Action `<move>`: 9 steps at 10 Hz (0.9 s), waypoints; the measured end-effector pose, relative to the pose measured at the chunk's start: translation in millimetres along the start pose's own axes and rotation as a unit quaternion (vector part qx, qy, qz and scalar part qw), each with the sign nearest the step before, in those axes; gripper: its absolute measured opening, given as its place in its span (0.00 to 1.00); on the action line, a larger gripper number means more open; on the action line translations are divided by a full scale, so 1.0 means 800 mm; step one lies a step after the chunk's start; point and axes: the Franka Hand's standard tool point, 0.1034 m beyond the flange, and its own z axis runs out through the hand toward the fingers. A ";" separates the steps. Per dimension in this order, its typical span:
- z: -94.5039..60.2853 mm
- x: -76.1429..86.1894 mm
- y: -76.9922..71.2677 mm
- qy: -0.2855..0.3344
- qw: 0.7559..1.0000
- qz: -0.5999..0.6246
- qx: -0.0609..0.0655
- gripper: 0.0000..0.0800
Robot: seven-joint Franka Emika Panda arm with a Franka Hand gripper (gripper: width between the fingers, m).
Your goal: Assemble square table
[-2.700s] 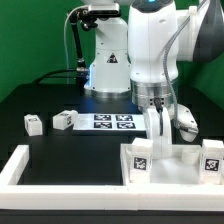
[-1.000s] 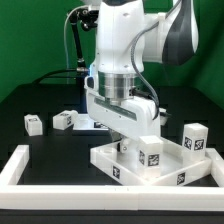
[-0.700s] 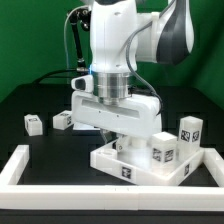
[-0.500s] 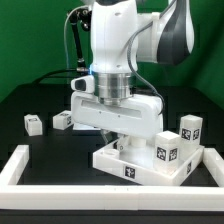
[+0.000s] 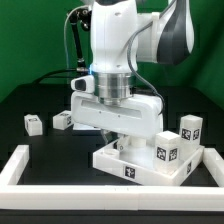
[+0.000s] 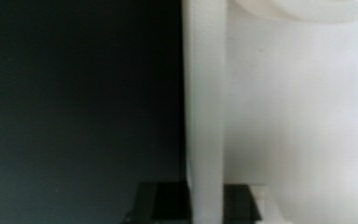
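Now holding still after turning the square table (image 5: 110, 158) inside the white frame (image 5: 20, 165), hand (image 5: 122, 142) clamped on the square table's rim, likely readied for the leg blocks (image 5: 33, 123).

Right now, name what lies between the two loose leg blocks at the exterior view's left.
Only bare black tabletop separates the leftmost leg block from the second leg block, per the exterior view.
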 end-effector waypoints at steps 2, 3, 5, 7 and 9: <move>0.000 0.000 0.000 0.000 1.000 0.000 0.000 0.08; 0.000 0.008 0.011 -0.012 0.993 -0.115 0.007 0.08; -0.001 0.036 0.037 -0.016 0.992 -0.122 0.017 0.08; -0.004 0.074 0.064 0.006 0.972 -0.236 0.024 0.08; -0.001 0.075 0.063 0.029 0.953 -0.300 0.019 0.08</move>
